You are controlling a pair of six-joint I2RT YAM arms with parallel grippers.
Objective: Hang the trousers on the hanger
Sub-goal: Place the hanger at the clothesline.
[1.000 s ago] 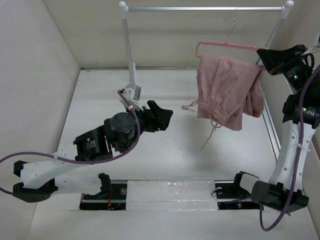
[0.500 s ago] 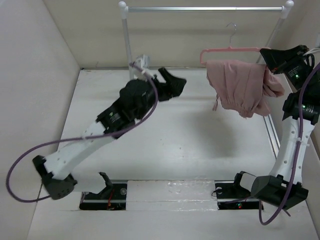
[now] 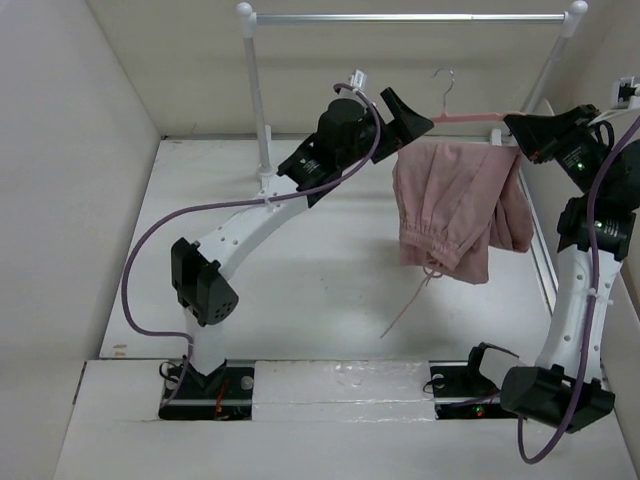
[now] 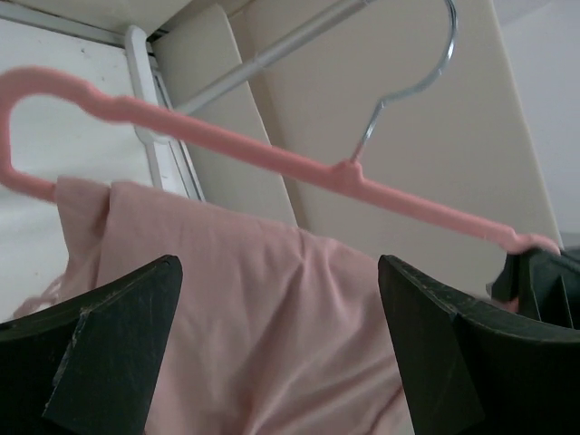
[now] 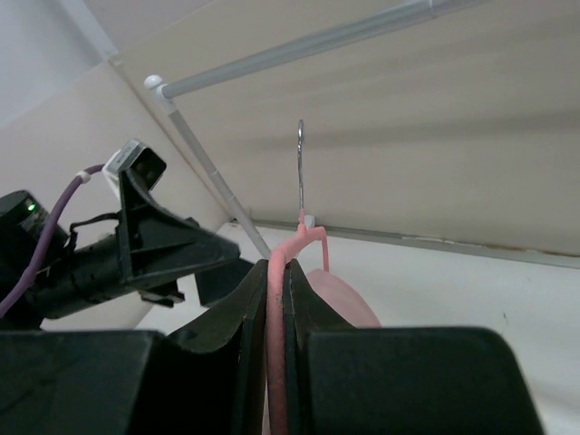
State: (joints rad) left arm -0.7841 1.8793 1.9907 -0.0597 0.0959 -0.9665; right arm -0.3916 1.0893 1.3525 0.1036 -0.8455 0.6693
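Up and across goes the left arm, stretching from over the white worktop (image 3: 330, 290) until its black two-finger tool (image 3: 405, 110) is arriving right at the left tip of the thin pink plastic hanger (image 3: 470, 117). Since half a second ago the garment has swung back leftward too and is hanging longer.

The left wrist view is showing that tool (image 4: 279, 272) spread wide and gripping nothing, its fingers framing the hanger (image 4: 272, 156) and the cloth below. It looks to be lining up to steady or take the free end.

Moving right, the large dusty-pink soft trousers (image 3: 450, 200) are draping over the hanger's lower bar, folded across it and dangling clear of the worktop, with the thin pink drawstring (image 3: 410, 295) trailing beneath. So the trousers are already sitting on the hanger. The slim silver wire hook (image 3: 445, 80) is pointing up, not yet on the white-and-metal garment rail (image 3: 400, 17) behind.

Further right, the right arm's black tool (image 3: 515, 125) is clamping the hanger's right end, squeezed tight on the pink plastic (image 5: 275, 344). It is carrying the whole load from one end, which is likely why the bar is sloping slightly.
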